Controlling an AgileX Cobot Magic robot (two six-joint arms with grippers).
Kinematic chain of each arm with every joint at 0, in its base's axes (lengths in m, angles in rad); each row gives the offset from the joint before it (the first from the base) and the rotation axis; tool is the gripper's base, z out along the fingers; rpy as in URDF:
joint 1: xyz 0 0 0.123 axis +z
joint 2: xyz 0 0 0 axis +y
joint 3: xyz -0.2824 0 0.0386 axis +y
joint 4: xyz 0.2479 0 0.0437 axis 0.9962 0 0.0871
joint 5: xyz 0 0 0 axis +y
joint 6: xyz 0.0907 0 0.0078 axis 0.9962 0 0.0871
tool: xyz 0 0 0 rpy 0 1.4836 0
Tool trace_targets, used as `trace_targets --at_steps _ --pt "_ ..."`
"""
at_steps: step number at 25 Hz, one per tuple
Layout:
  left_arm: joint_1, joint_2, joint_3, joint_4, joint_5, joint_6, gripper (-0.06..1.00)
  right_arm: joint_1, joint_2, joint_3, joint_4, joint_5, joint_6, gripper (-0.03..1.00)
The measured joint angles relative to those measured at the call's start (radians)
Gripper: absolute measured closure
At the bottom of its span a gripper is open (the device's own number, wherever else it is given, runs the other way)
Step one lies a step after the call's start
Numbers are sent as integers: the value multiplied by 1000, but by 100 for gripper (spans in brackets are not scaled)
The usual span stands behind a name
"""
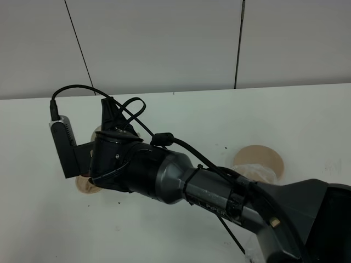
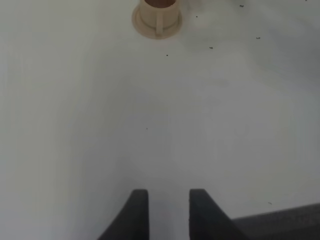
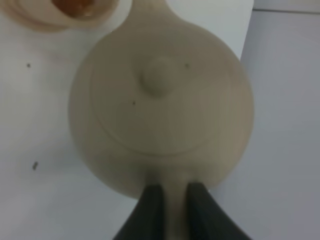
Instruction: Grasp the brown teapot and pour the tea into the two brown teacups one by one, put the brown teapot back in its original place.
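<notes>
The brown teapot (image 3: 160,115) is held by the right gripper (image 3: 172,192). The jaws are clamped together on its loop handle (image 3: 172,205). In the right wrist view we look straight onto the lid, with the lid knob (image 3: 160,82) at its centre. The spout (image 3: 145,10) points towards the amber-filled teacup (image 3: 75,10), which stands just beside the teapot body and holds orange-brown liquid. The teapot is near one edge of the white worktop (image 1: 285,115), and that edge shows just past its body in the right wrist view. In the exterior high view the teapot is hidden behind the right arm (image 1: 181,181), so we cannot tell its tilt directly. This arm reaches across the middle to the left part of the worktop. Its wrist is rolled, so the wrist camera (image 1: 64,142) sits on its side.

The round plate (image 1: 258,159) lies well apart from the gripper, towards the right side of the worktop, and is partly covered by the arm. A tan saucer edge (image 1: 85,186) shows below the wrist.

The left gripper (image 2: 169,197) hangs above bare worktop. Its jaws stand apart with nothing between them. Well ahead of it stands a handled teacup (image 2: 157,17) on a saucer, with its handle facing the gripper. We cannot tell whether this is the amber-filled cup. Small dark specks are scattered on the worktop near it.
</notes>
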Motion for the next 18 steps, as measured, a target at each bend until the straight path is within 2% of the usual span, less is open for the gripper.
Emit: trace_targets --at_steps 18 --pt "0 0 0 0 0 0 68 2 0 0 -8 5 19 87"
